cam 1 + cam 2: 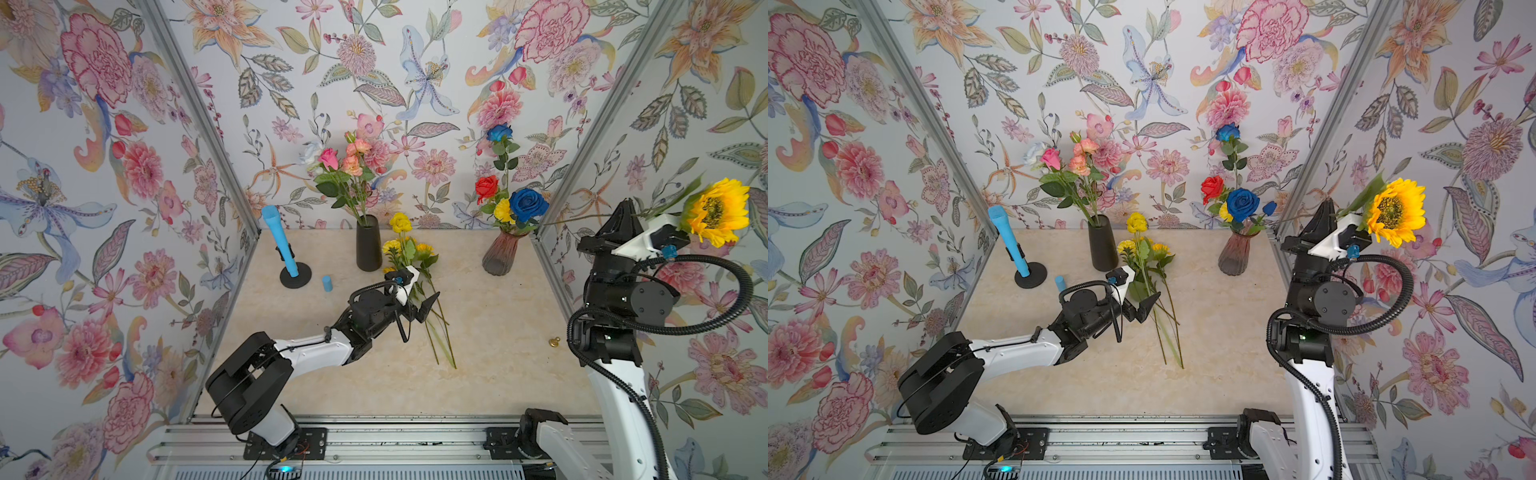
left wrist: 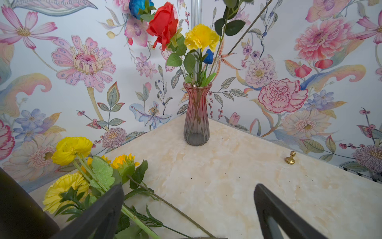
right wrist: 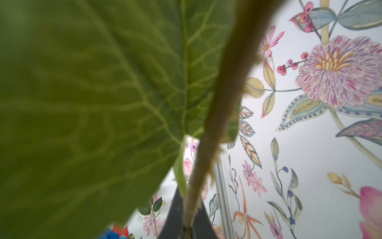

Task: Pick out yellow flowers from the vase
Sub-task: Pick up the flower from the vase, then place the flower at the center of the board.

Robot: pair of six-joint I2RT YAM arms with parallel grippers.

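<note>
Your left jaws stand spread over the stems of yellow flowers (image 1: 400, 223) lying on the tabletop (image 1: 478, 353), left of the pink glass vase (image 1: 500, 253). One yellow carnation (image 1: 503, 210) stands in that vase beside a blue rose (image 1: 528, 204). Right of the vase and raised, your right jaws pinch a sunflower (image 1: 717, 212) by its stem.

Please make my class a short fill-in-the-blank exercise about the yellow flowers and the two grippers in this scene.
1. The right gripper is shut on the ____ of the sunflower.
2. Above the yellow flowers lying on the table, the left gripper has its jaws ____.
3. The pink glass vase holds ____ yellow carnation.
Missing words: stem; open; one.
</note>
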